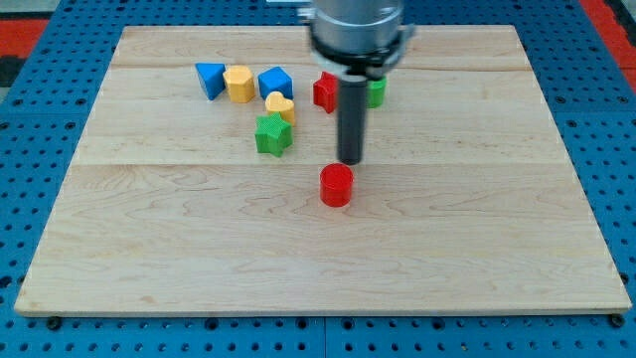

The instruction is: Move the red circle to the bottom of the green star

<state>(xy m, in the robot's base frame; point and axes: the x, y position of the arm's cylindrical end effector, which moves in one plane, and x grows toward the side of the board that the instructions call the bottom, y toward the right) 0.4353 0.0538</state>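
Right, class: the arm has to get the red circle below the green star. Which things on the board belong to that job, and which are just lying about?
Belong to the job:
red circle
green star
my tip, just behind the red circle

Just lying about:
blue triangle
yellow hexagon
blue cube
yellow heart
red block, partly hidden
green block, partly hidden

The red circle [336, 185], a short solid red cylinder standing on its flat end, sits on the pale wooden board near the middle, a little toward the view's bottom. The green star [272, 133], a chunky bright-green star-shaped block lying flat, lies apart from it, up and toward the view's left.
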